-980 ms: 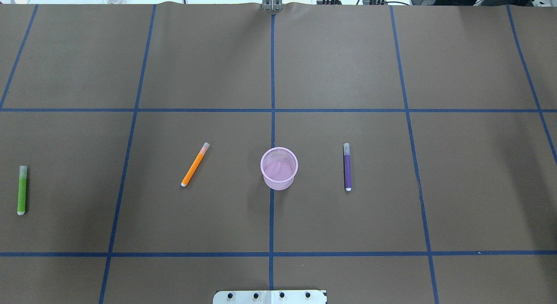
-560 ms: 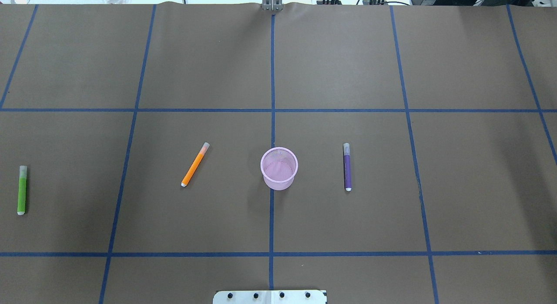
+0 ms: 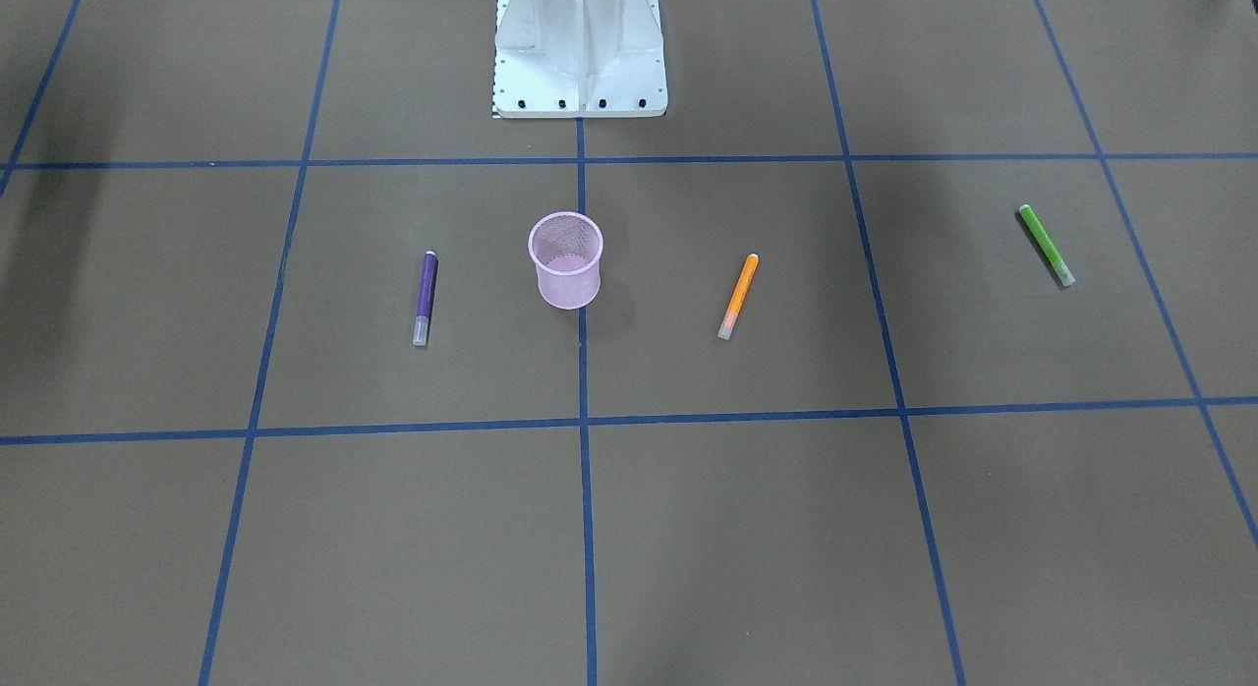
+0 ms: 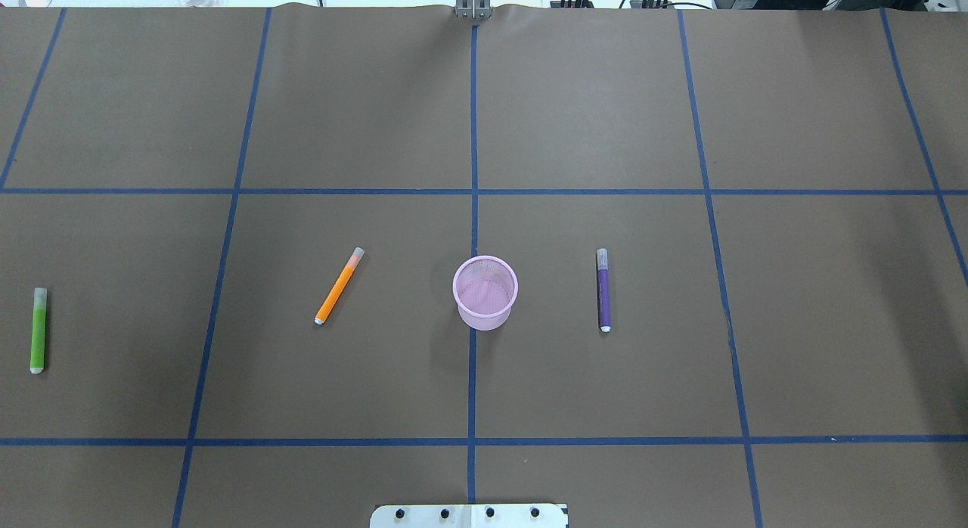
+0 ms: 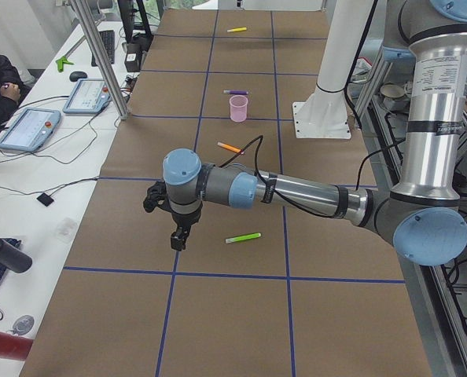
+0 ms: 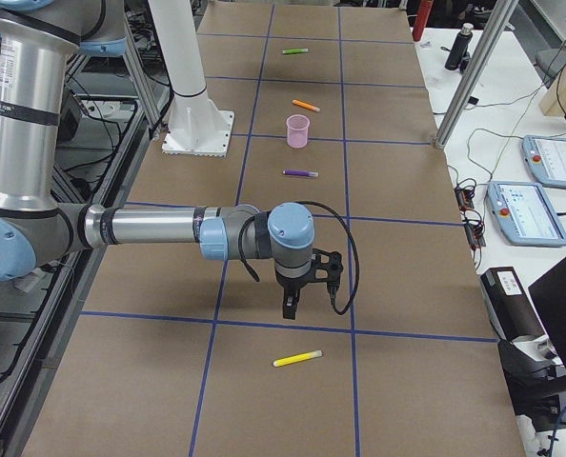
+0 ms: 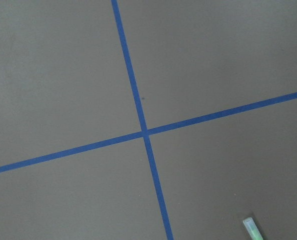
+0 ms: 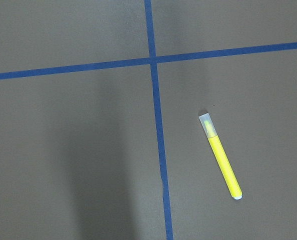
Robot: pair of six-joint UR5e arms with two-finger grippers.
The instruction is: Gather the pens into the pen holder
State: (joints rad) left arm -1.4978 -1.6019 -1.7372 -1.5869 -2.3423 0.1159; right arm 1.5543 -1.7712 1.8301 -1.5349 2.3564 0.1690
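Observation:
The pink mesh pen holder (image 4: 484, 321) stands upright and empty at the table's middle. The orange pen (image 4: 339, 286) lies to its left and the purple pen (image 4: 603, 290) to its right. The green pen (image 4: 38, 330) lies at the far left. The yellow pen (image 8: 221, 156) lies flat in the right wrist view. My left gripper (image 5: 177, 236) hangs above the table left of the green pen (image 5: 242, 237). My right gripper (image 6: 291, 303) hangs above the table near the yellow pen (image 6: 297, 359). I cannot tell whether either is open.
The robot's white base plate (image 3: 580, 77) sits at the table's near edge. Blue tape lines (image 4: 473, 361) grid the brown table. Operator desks with teach pendants (image 6: 540, 186) stand beyond the far edge.

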